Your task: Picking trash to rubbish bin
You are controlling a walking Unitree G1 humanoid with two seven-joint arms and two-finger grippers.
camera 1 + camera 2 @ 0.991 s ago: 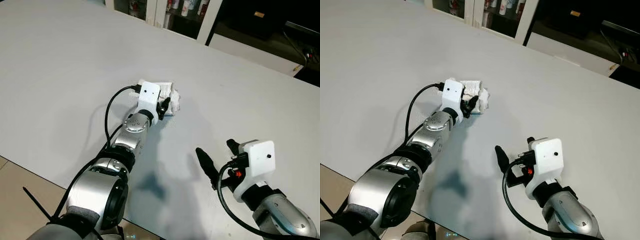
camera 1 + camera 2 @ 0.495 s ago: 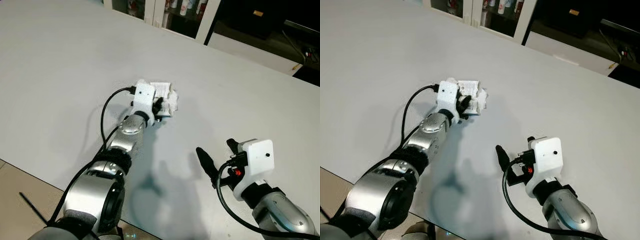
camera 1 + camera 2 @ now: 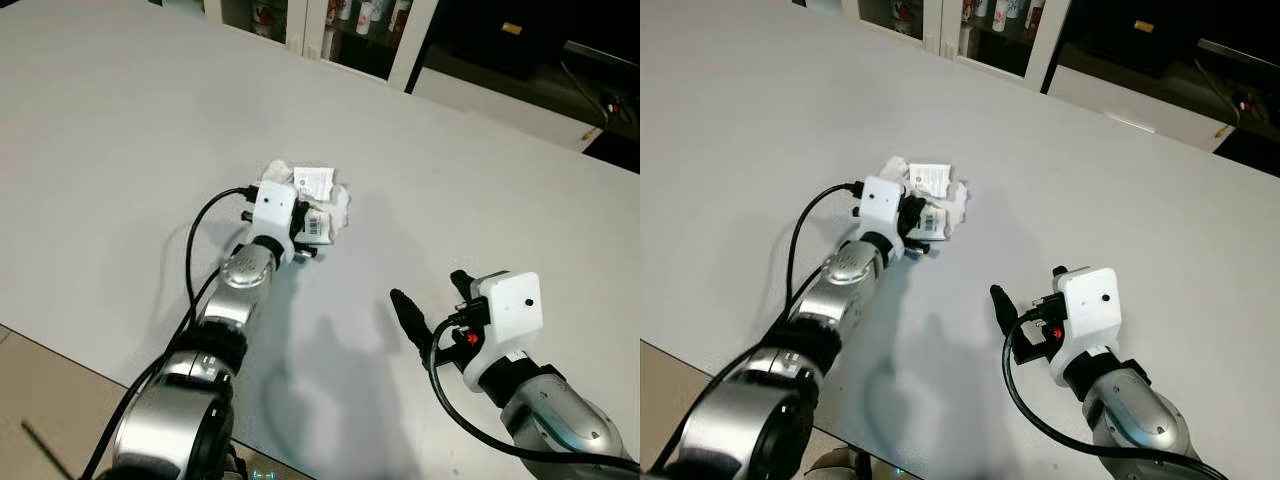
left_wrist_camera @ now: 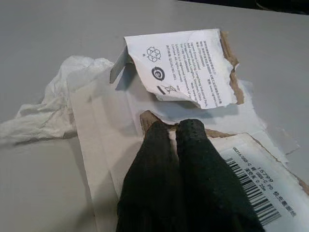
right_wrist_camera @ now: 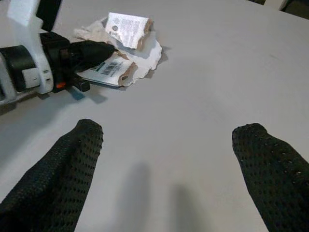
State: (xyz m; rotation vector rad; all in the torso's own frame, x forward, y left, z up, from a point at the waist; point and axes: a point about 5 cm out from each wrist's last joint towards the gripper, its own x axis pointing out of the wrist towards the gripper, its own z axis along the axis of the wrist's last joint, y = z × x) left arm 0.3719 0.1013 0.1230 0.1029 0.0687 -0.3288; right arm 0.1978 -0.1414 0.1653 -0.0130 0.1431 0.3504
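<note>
torn white paper and cardboard make up the trash, a crumpled bundle lying on the pale grey tabletop a little left of the scene's middle. one flap of it stands up, printed with small text and a recycling mark, its brown torn edge showing; a flatter piece carries a barcode label, and a wad of thin crumpled tissue sits at one side of the bundle.

the left gripper reaches out over the tabletop at the end of its silver arm and has the bundle at its near edge. in the left wrist view its two black fingers lie side by side with a narrow gap between their tips, jaws nearly closed, their tips lying on the torn cardboard just beside the barcode piece; whether any paper is pinched between them cannot be told. a black cable loops beside the arm's wrist.

the right gripper hovers above bare tabletop, well apart from the trash and nearer the robot, to the right. its jaws are spread wide, with nothing between them; the right wrist view looks past its fingertips toward the paper bundle and the left gripper's white housing.

beyond the tabletop's far edge stand white cabinet frames with bottles behind glass, and darker furniture to the right.
</note>
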